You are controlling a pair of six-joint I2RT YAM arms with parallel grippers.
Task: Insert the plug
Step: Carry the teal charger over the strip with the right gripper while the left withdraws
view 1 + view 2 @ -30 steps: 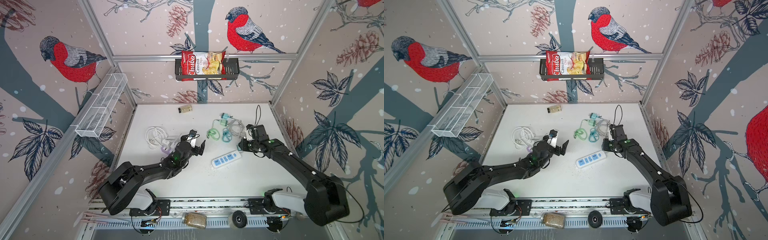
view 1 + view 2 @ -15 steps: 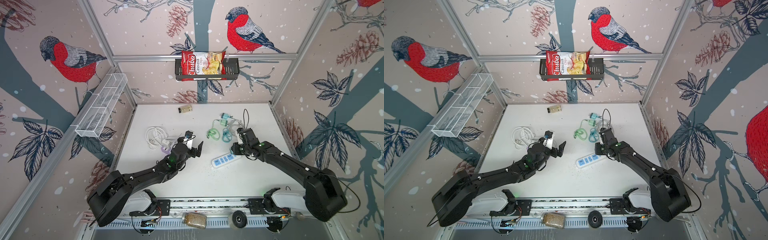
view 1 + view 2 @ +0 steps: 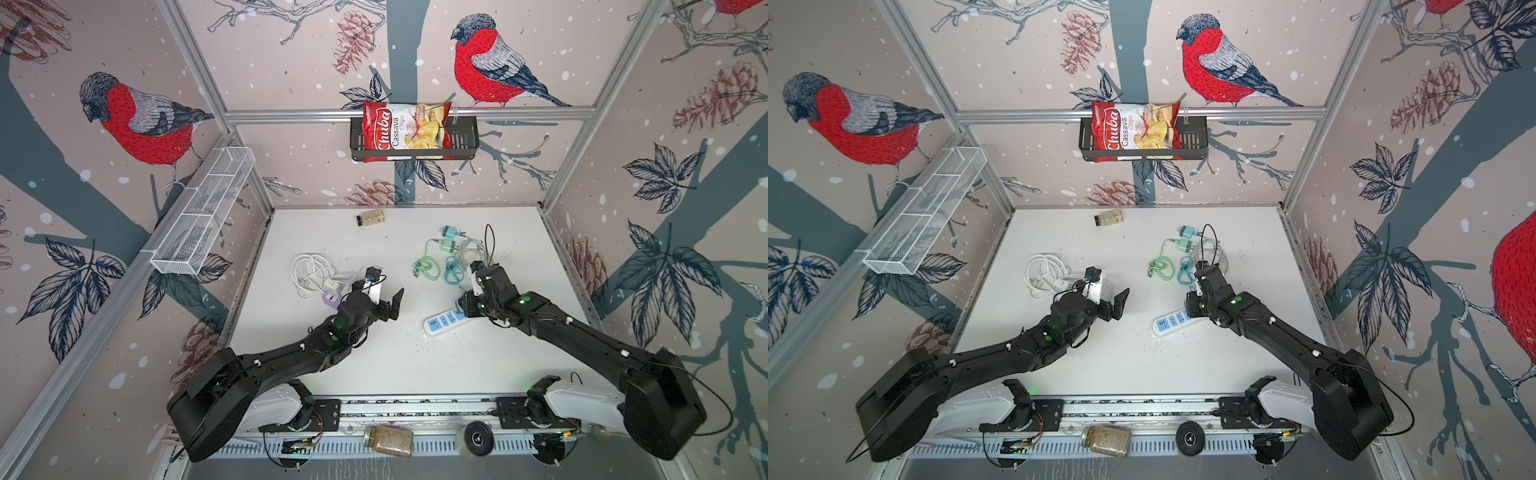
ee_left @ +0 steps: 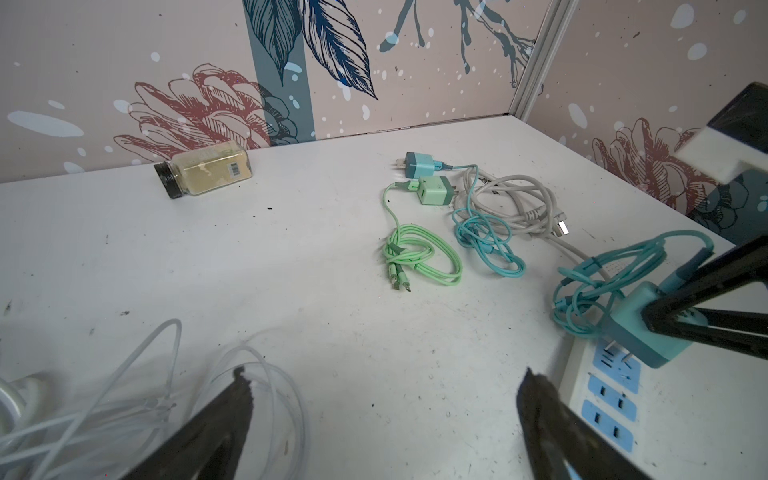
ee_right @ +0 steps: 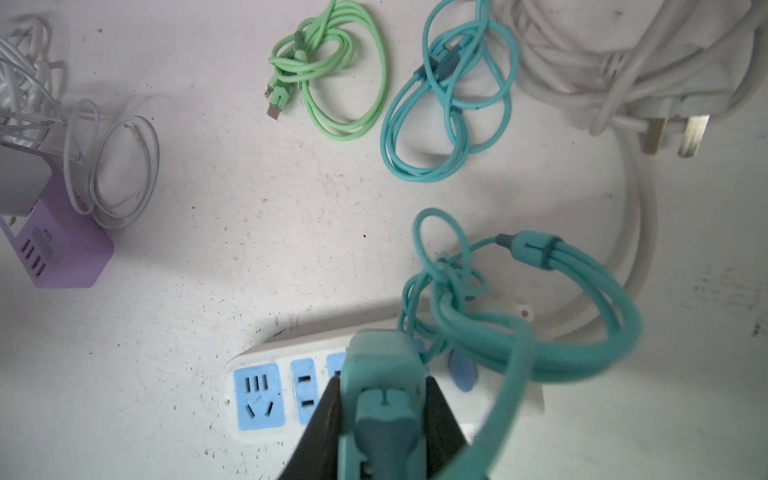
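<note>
My right gripper (image 5: 382, 397) is shut on a teal plug (image 5: 382, 365), whose bundled teal cable (image 5: 540, 332) hangs off it. In the left wrist view the plug (image 4: 642, 332) hangs tilted over the far end of the white power strip (image 4: 602, 399), with its bare prongs right at a blue socket. Whether they have entered the slots I cannot tell. The strip (image 3: 442, 323) (image 3: 1169, 322) lies right of centre on the table. My left gripper (image 3: 386, 296) (image 3: 1109, 296) (image 4: 386, 376) stands open and holds nothing, to the left of the strip.
A green charger (image 4: 432, 190), a teal charger (image 4: 419, 163), and their coiled cables with a grey-white cord (image 4: 511, 199) lie behind the strip. A purple hub (image 5: 62, 249) and white cables (image 3: 309, 270) sit at the left. A spice jar (image 3: 370, 217) lies near the back wall.
My right gripper has carried the teal plug leftward and nearer, down over the end of the power strip. The left gripper stays open and has barely shifted.
</note>
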